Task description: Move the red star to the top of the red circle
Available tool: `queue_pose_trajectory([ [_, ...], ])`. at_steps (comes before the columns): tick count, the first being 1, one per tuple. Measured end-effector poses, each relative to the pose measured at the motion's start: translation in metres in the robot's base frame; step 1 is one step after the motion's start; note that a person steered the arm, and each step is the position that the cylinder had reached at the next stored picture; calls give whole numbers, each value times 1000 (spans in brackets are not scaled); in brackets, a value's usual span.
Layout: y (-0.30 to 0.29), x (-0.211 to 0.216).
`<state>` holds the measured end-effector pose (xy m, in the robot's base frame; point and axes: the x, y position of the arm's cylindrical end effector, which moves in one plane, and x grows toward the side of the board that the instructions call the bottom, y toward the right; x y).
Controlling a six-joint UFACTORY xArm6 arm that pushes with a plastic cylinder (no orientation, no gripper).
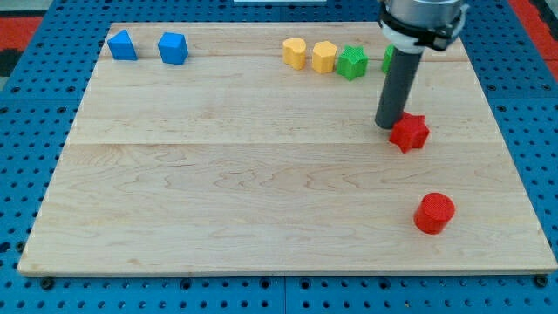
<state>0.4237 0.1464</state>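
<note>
Red star (409, 133), a small red star-shaped plastic block, sits on the right part of the pale wooden worktop (227, 192), with my tip (388, 126) touching or just beside its upper-left edge. Jaws: none on this rig, only a straight dark rod, so nothing to report as apart or together. Rod comes down from the arm body at the view's top right.

Outward from the tip:
- Red circle (434, 213), a red round plastic block, lies below the star and a little to the view's right, apart from it, near the worktop's lower right.
- Green star-shaped block (353, 62) above and to the left of the tip, in the top row.
- Another green block (387, 59) mostly hidden behind the rod; shape not readable.
- Two yellow blocks beside the green star: yellow hexagon-like block (324, 57), then yellow heart-like block (295, 52).
- Far top left: blue triangle-like block (122, 45) and blue cube-like block (173, 48), well apart from the work.

Step in hand, as I judge it: contact made, push about to count. Star is already above the circle but sits slightly left and with a clear gap. Next move calls for a push toward the view's lower right, short and controlled, stopping with the star just above the circle. Risk: an off-centre push spins the star, or an overrun knocks the circle.
</note>
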Motion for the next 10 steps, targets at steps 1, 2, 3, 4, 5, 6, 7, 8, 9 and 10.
queue_pose_trajectory([
  [1,1,-27],
  [2,5,-52],
  [3,22,-4],
  [4,24,36],
  [5,24,31],
  [6,54,9],
  [7,65,57],
  [8,62,90],
  [9,66,95],
  [10,72,64],
])
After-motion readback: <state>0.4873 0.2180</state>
